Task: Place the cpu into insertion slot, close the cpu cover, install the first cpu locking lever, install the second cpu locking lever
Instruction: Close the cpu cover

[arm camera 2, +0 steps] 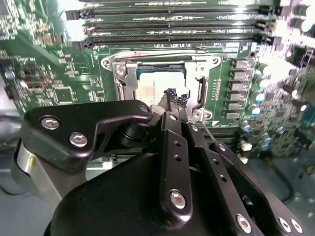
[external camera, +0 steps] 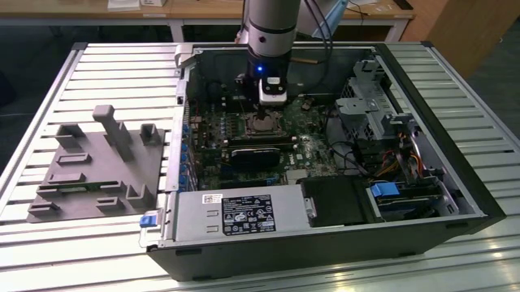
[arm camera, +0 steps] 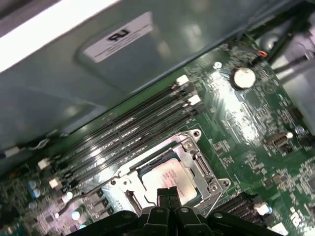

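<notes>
My hand (arm camera 2: 175, 98), fingers together and clamped on nothing I can see, has its tips right over the cpu (arm camera 2: 147, 88), which lies inside the insertion slot (arm camera 2: 109, 63); the cpu cover (arm camera 2: 126, 78) appears to frame it. A sideways slip here could scrape the chip face or strike the memory slots (arm camera 2: 172, 22) beside the insertion slot. The open computer case (external camera: 325, 255) around the insertion slot lies on a slatted metal bench (external camera: 106, 67), wooden desks (external camera: 203, 9) beyond it.

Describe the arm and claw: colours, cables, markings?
Arm: silver-grey cylinder with a dark band, a blue light lit near the wrist, a white block below it, black cables alongside. Claw: black linked plates with silver screw heads.
</notes>
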Tool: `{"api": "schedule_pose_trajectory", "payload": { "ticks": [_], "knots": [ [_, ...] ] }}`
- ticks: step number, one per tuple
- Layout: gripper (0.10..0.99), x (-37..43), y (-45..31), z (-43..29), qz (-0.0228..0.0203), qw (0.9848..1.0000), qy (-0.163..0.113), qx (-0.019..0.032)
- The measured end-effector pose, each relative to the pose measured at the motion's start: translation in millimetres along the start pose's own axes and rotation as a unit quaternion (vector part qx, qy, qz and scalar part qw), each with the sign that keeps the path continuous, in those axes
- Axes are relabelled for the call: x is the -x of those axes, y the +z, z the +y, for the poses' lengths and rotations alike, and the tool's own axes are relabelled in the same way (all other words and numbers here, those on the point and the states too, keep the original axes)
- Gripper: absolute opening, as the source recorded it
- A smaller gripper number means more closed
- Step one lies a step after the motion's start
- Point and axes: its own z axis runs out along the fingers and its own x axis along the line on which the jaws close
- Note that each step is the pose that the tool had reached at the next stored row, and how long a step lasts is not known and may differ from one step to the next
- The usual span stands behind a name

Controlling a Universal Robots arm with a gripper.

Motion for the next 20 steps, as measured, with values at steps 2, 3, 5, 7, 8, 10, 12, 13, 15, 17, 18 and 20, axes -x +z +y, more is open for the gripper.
{"api": "schedule_pose_trajectory", "payload": {
  "ticks": [2,3,5,7,8,10,12,13,15,17,18,20],
  "knots": [
    [0.102,0.0,0.3,0.0,0.0005,0.9998,-0.019,-0.0005],
    [0.102,0.0,0.5,0.0,0.0007,0.9996,-0.028,-0.0007],
    [0.102,0.0,0.8,0.0,0.0012,0.999,-0.046,-0.0012],
    [0.102,0.0,1.0,0.0,0.0016,0.9979,-0.064,-0.0017],
    [0.102,0.0,1.1,0.0,0.0019,0.9973,-0.073,-0.002],
    [0.102,0.0,1.3,-0.1,0.0024,0.9958,-0.091,-0.0023],
    [0.102,0.0,1.5,0.0,0.0028,0.994,-0.109,-0.0028],
    [0.102,0.0,1.6,0.0,0.003,0.993,-0.118,-0.0029],
    [0.102,0.0,1.8,-0.1,0.0031,0.9906,-0.137,-0.0032],
    [0.102,0.1,2.1,0.0,0.0029,0.988,-0.154,-0.0034],
    [0.102,0.1,2.2,0.0,0.0027,0.9866,-0.163,-0.0035],
    [0.102,0.1,2.5,-0.1,0.0018,0.9836,-0.18,-0.0033]
  ]
}}
